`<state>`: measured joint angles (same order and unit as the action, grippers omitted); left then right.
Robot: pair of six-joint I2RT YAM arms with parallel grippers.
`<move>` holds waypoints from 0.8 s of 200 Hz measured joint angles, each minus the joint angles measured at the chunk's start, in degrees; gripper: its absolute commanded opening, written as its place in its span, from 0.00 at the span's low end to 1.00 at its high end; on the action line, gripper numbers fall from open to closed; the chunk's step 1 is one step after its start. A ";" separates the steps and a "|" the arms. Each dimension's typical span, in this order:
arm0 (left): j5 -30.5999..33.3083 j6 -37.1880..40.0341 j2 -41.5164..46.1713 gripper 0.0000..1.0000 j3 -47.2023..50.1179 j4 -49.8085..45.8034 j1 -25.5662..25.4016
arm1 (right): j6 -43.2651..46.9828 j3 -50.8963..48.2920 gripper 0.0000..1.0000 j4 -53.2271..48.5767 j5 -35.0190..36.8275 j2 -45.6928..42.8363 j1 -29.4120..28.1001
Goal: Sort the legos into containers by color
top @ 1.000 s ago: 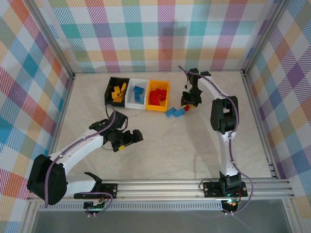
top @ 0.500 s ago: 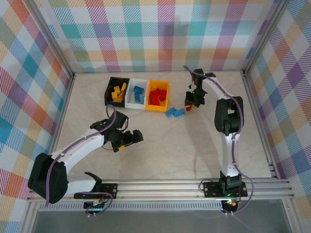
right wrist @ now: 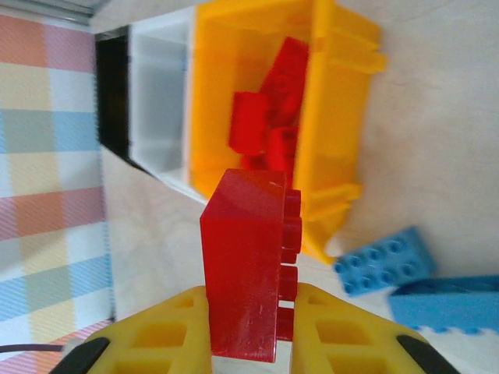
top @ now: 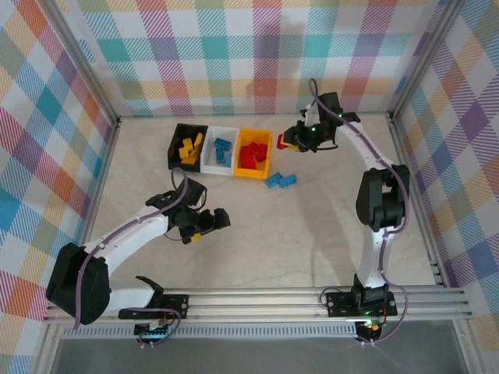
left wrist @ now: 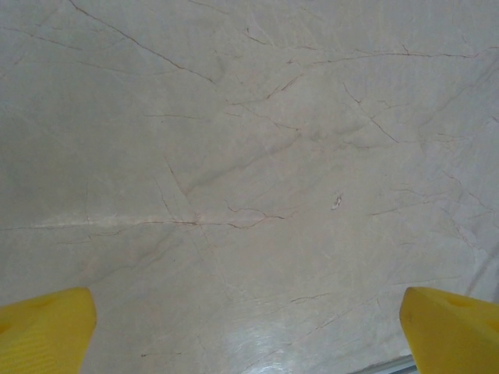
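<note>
Legos (top: 251, 154): orange bin (right wrist: 331, 109) red, black bin (top: 184, 129) seemingly yellow; right claw (right wrist: 248, 312) clamps red brick (right wrist: 242, 249).

Three bins (top: 222, 129), two loose blue legos (top: 280, 181)

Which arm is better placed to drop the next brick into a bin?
Right. The right gripper holds a red brick near the yellow-orange bin of red bricks; the left gripper hangs open over bare table, farther away.
</note>
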<state>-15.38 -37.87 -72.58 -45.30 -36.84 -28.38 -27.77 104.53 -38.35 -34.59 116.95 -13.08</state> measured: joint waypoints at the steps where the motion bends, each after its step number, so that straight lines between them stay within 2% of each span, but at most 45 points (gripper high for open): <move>1: 0.00 0.00 0.00 1.00 0.02 0.00 0.00 | -0.31 -0.04 0.25 0.22 -0.17 0.02 -0.09; 52: 0.02 -0.28 3.39 1.00 1.90 0.72 0.00 | -7.54 2.32 0.25 7.02 -6.40 3.08 -4.31; 105: 0.04 -0.72 6.78 1.00 4.63 0.87 0.00 | -10.86 5.68 0.25 8.83 -7.30 9.09 -7.93; 160: 0.00 -1.31 7.85 1.00 6.49 0.96 0.00 | -12.59 9.62 0.25 8.98 -7.26 12.79 -8.37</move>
<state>-15.38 -39.18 -64.73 -38.81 -35.88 -28.38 -40.36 114.15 -29.36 -41.85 129.73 -21.45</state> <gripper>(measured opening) 0.999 0.248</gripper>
